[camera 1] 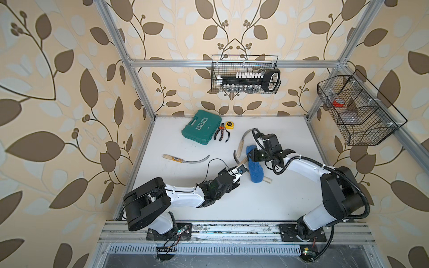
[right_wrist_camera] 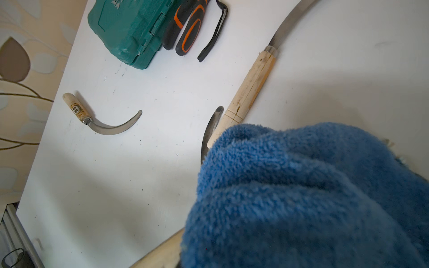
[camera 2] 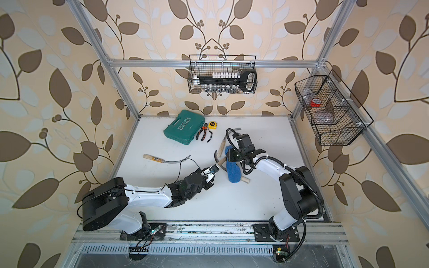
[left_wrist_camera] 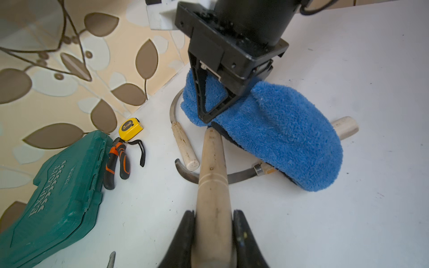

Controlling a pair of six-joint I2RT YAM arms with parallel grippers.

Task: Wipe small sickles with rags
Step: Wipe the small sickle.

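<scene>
— Over the bench (camera 1: 232,204) middle, in both top views, lies the blue rag (camera 1: 255,170).
— Left wrist?
— Your left gripper (left_wrist_camera: 213,222) clamps one sickle (left_wrist_camera: 212,176) by its handle, steadying it; your right gripper (left_wrist_camera: 213,113) pinches the rag, seemingly to rub along it.
— Right wrist?
— Rag, sickles, green case and pliers.

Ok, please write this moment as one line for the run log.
left gripper: shut on sickle by handle | right gripper: shut on blue rag | blue rag: covers sickle's blade
</scene>
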